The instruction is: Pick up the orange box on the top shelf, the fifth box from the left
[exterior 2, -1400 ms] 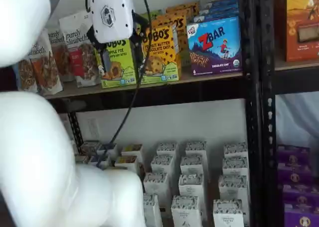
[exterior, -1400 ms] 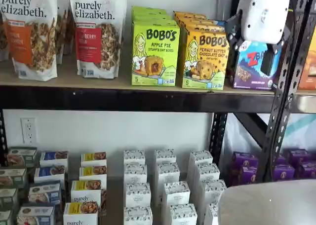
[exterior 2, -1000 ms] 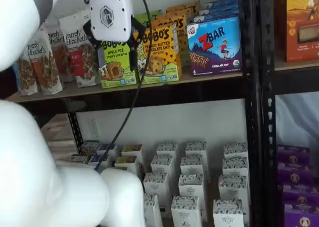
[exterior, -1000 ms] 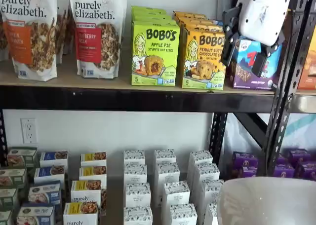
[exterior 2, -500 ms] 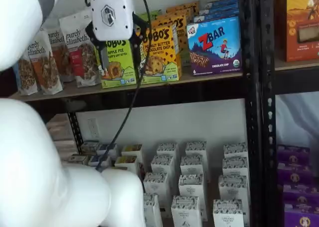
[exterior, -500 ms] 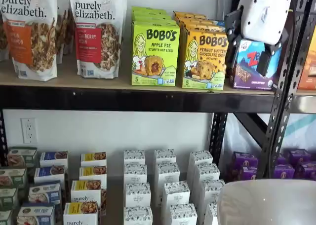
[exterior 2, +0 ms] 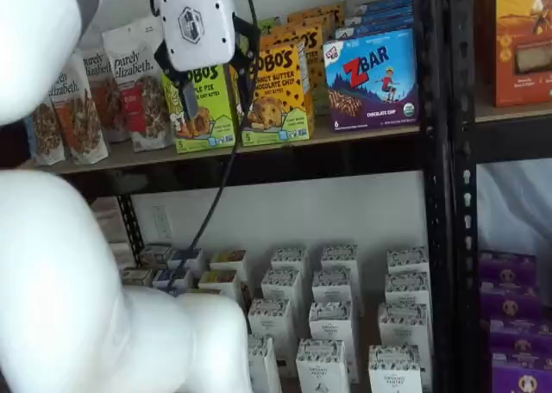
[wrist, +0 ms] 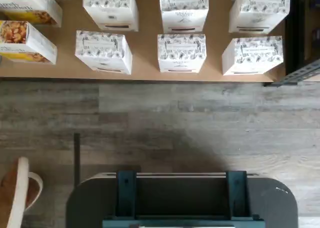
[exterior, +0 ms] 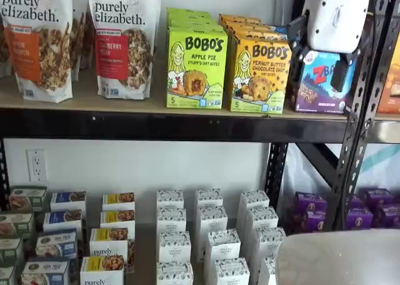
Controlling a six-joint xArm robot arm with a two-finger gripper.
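The orange box (exterior: 259,72) stands upright at the front of its row on the top shelf (exterior: 94,99), between a lime-green box and a blue-purple box. It also shows in a shelf view (exterior 2: 278,87). My gripper (exterior: 319,59) hangs in front of the shelf with its white body above and its black fingers spread, a plain gap between them, holding nothing. In one shelf view it overlaps the blue-purple box; in a shelf view (exterior 2: 216,90) it overlaps the green box and the orange box's left edge. The wrist view shows the fingers but not the orange box.
A lime-green Bobo's box (exterior: 196,69), a ZBar box (exterior 2: 373,78) and granola bags (exterior: 125,41) share the top shelf. A perforated black upright (exterior: 357,116) stands right of the gripper. Small white boxes (wrist: 182,53) fill the lower shelf. A cable (exterior 2: 226,177) hangs from the gripper.
The gripper tilted, then swung back upright and shifted slightly. Its fingers stay spread. The boxes have not moved.
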